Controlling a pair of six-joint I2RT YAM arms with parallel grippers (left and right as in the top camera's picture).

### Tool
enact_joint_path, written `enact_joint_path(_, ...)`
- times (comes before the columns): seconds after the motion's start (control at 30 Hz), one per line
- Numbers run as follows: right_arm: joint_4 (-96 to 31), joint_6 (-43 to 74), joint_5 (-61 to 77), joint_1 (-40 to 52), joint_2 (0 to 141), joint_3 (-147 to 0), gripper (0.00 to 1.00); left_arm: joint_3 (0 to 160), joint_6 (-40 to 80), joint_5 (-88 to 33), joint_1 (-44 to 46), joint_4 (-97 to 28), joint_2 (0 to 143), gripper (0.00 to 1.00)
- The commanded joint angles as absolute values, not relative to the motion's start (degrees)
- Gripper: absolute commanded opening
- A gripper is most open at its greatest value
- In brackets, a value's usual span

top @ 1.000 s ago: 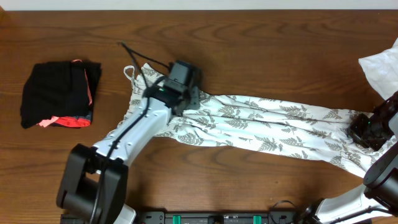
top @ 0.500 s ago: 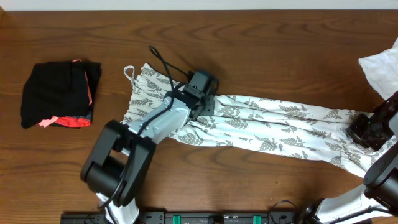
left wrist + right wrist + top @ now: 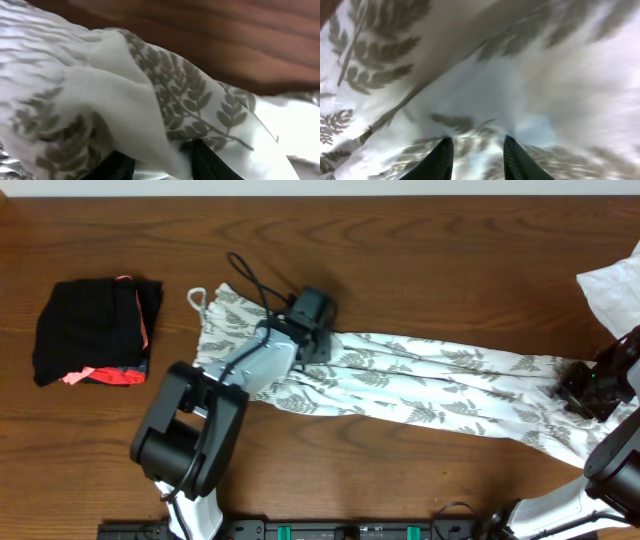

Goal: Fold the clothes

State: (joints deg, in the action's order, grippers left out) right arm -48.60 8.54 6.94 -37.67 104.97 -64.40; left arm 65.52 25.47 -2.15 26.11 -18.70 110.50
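A dark brown wooden table [image 3: 420,260] with visible grain fills the overhead view. A long white fern-print dress [image 3: 430,385] lies stretched and crumpled across its middle, from a thin strap loop [image 3: 197,298] at upper left down towards the right edge. Well apart at far left sits a folded black bundle [image 3: 90,330] with coral-pink trim, and a plain white cloth [image 3: 612,285] lies at the right edge.

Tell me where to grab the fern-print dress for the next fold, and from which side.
Take the dress at its strap-end edge, beside the strap loop, coming down at the overhead view's left. It lies as a long flat band, and that end is partly covered by my left arm, so it may not lift cleanly.
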Motion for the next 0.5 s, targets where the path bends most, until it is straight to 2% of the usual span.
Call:
enact_joint_path(0.0, -49.6, 8.49, 7.99, -37.1, 103.09, -67.94, 0.34, 64.69, 25.78, 0.86, 22.11, -20.1, 113.16, 0.39)
enact_joint_path(0.07, -49.8, 7.49, 7.99, -37.23, 101.73, -68.97, 0.36, 64.69, 25.76, 0.86, 20.62, -20.05, 113.16, 0.39)
enact_joint_path(0.17, -49.76, 3.66, 7.94, -37.71, 99.77, -70.06, 0.48, 64.69, 25.76, 0.86, 18.7, -20.03, 113.16, 0.39)
enact_joint_path(0.23, -49.74, 2.46, 7.94, -38.39, 99.09, -70.15, 0.52, 64.69, 25.76, 0.89, 17.69, -20.03, 113.16, 0.39)
enact_joint_path(0.47, -50.0, -3.14, 7.81, -42.89, 99.72, -69.95, 0.52, 64.69, 25.78, 0.89, 14.68, -20.01, 113.16, 0.39)
